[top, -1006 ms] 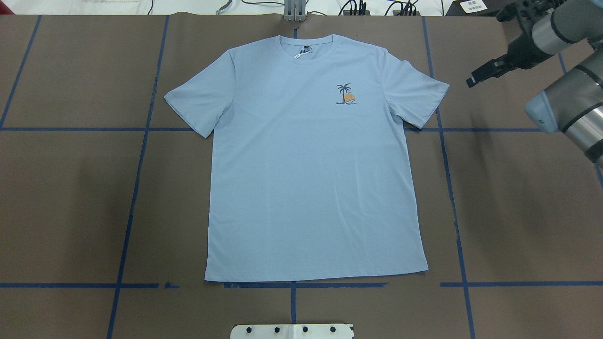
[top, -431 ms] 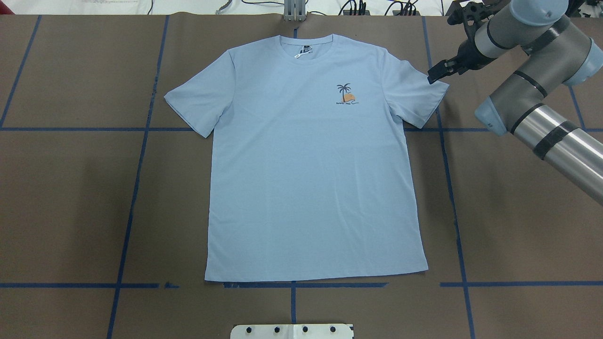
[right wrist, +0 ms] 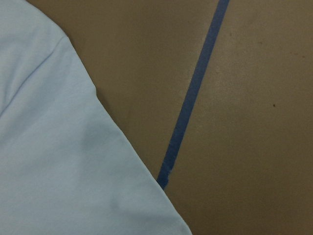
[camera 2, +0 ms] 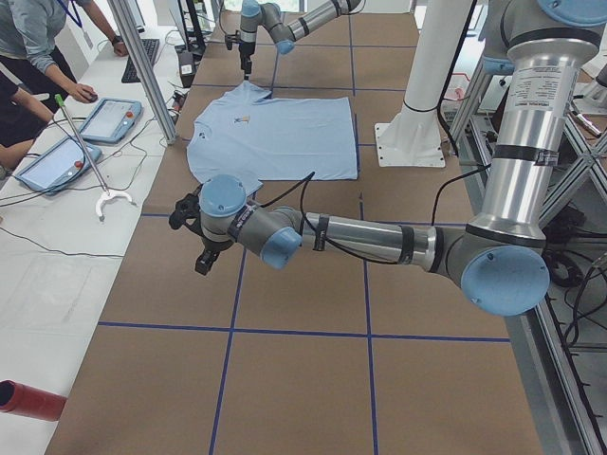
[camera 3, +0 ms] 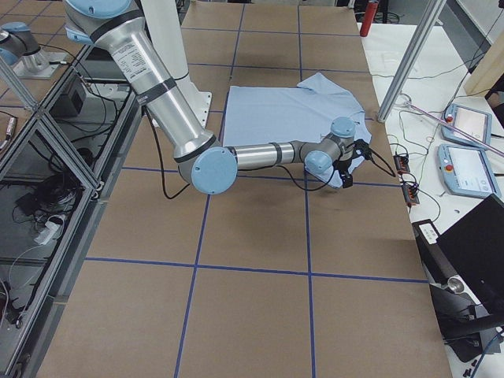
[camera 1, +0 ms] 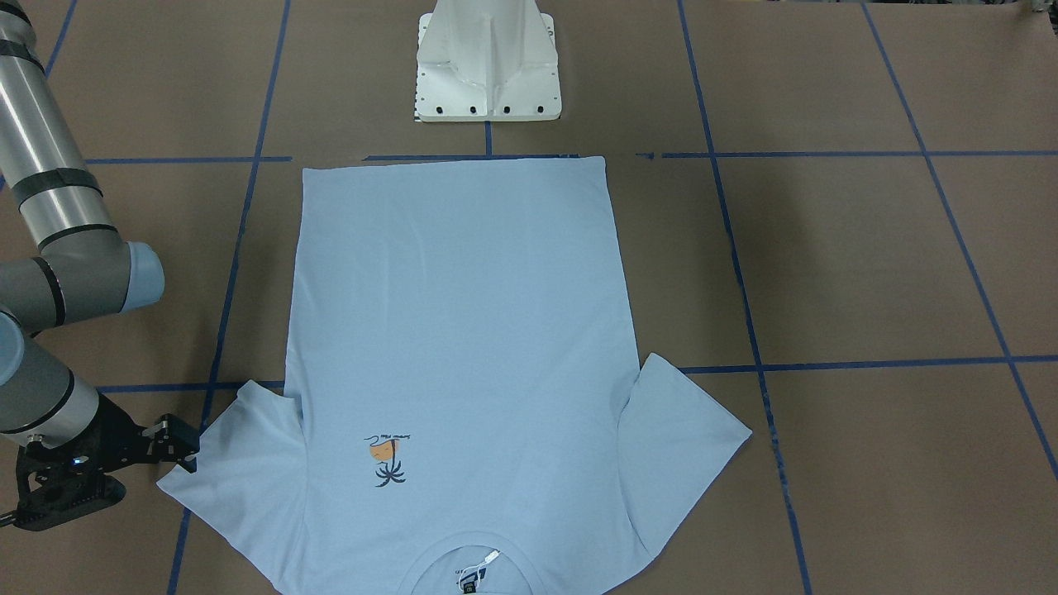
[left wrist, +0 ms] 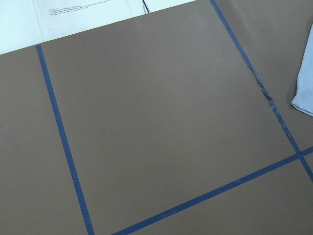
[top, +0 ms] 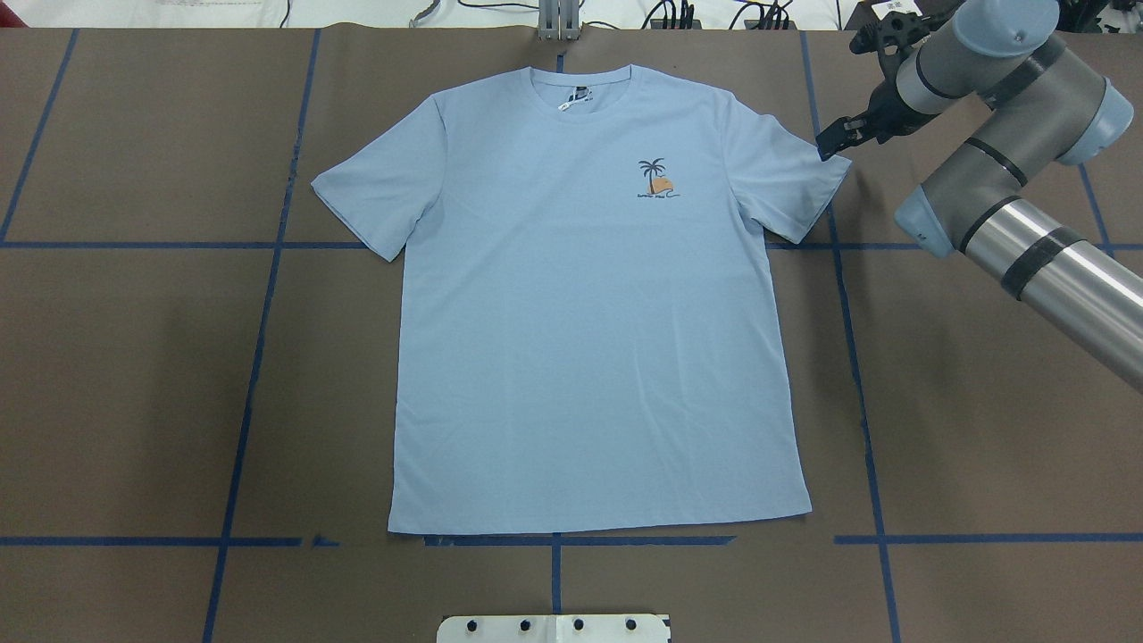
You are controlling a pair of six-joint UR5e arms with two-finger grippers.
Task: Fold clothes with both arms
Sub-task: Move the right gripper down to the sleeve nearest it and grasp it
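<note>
1 light blue T-shirt [top: 580, 339], smooth knit, flat and face-up mid-counter [top: 134, 357], collar toward the far edge. 1 small palm print [top: 656, 181]. 2 claws: right claw [top: 832, 143] at the sleeve [top: 799, 183] corner, left claw [camera 2: 201, 263] near the counter's left end. Can't tell open or closed for either. Counter is brown paper with a blue tape [top: 252, 393] grid.
</note>
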